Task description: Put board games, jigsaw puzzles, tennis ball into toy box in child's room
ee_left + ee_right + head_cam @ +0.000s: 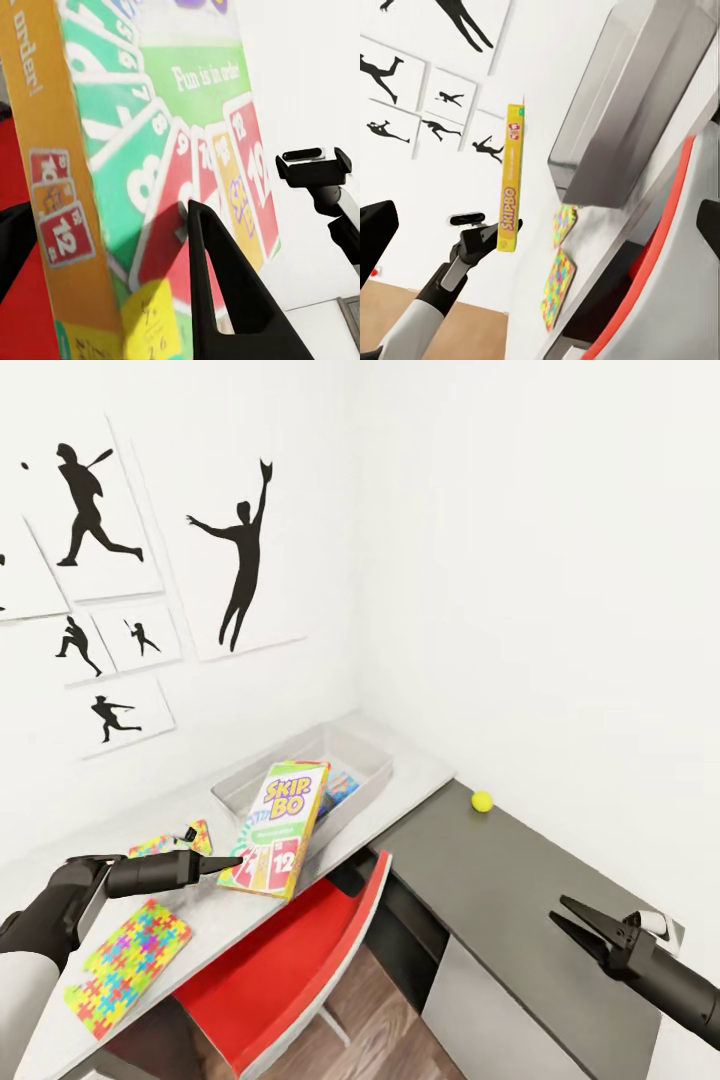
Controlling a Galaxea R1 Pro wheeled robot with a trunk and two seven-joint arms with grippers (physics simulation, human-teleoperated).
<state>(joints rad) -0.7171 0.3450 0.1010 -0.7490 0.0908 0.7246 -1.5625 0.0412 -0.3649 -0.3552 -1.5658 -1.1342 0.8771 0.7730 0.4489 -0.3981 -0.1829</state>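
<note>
My left gripper (232, 863) is shut on the lower edge of a Skip-Bo board game box (278, 828), holding it upright in the air in front of the clear toy box (372, 752). Up close, a black finger (229, 300) presses the box's card-printed face (150, 150). From the right wrist, the box (512, 184) appears edge-on, apart from the toy box (630, 112). Another colourful game (343, 784) lies inside the bin. Two jigsaw puzzles (130, 958) (172, 843) lie on the light table. The tennis ball (482, 801) rests on the dark desk. My right gripper (582, 926) is open with nothing in it.
A red chair (290, 960) is tucked under the light table (420, 770), below the held box. The dark desk (500, 880) runs along the right wall, with my right arm over its near end. Silhouette posters (240, 560) hang on the wall behind.
</note>
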